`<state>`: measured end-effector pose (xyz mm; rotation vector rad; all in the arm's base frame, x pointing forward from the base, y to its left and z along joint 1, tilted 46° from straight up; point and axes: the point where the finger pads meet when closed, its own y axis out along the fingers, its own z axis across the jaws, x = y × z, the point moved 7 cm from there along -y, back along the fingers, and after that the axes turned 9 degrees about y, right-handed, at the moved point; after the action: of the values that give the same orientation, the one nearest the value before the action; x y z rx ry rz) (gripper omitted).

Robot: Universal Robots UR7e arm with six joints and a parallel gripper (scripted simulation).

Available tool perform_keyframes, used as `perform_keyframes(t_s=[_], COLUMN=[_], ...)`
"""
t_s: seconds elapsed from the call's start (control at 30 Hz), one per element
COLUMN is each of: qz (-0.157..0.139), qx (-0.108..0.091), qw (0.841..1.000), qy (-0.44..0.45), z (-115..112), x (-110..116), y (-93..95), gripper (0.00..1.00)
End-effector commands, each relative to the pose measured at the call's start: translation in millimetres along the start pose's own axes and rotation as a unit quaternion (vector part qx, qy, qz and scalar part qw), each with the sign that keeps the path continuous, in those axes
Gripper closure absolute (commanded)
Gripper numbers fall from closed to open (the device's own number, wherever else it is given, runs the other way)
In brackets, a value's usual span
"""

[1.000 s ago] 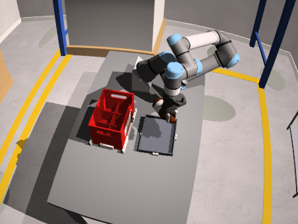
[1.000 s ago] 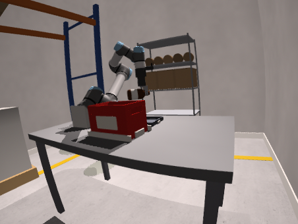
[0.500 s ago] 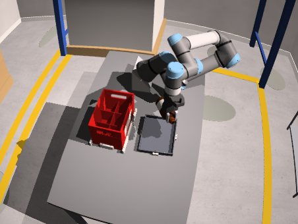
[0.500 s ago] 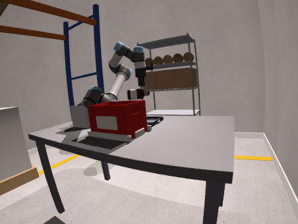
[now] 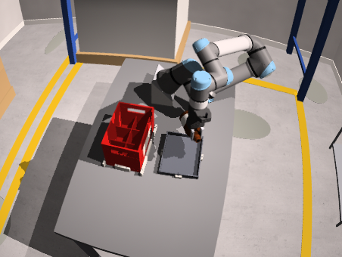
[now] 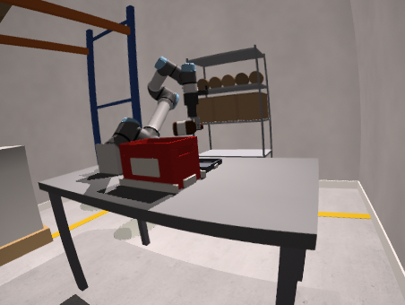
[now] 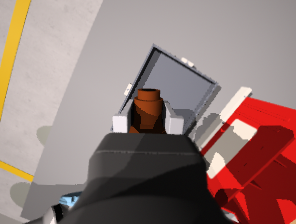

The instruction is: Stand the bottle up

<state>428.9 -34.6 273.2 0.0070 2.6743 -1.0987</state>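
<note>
Above the rear edge of the shallow dark tray (image 5: 181,174) (image 6: 211,164) (image 7: 186,82), the two-finger gripper (image 5: 197,130) (image 6: 198,124) (image 7: 148,108) pinches the brown bottle (image 5: 184,117) (image 6: 181,127) (image 7: 148,111) by its neck end, the bottle lying nearly level in the air; beside the tray stands the red divided crate (image 5: 122,154) (image 6: 184,161) (image 7: 250,170)
</note>
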Motion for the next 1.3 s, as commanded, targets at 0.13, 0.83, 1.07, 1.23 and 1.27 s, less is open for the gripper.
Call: perform_keyframes(t_s=[0.13,0.83,1.07,1.23,1.27], qz=[0.000,0.000,0.000,0.000,0.000], qx=[0.001,0.001,0.001,0.000,0.000], qw=[1.000,1.000,1.000,0.999,0.998], qy=[0.000,0.001,0.027,0.049,0.057], z=[-1.0,-1.0,-1.5,-1.6,-1.7], x=[0.4,0.4,0.2,0.1,0.1], y=[0.7,0.7,0.7,0.8,0.8], gripper=[1.00,1.00,1.00,1.00,1.00])
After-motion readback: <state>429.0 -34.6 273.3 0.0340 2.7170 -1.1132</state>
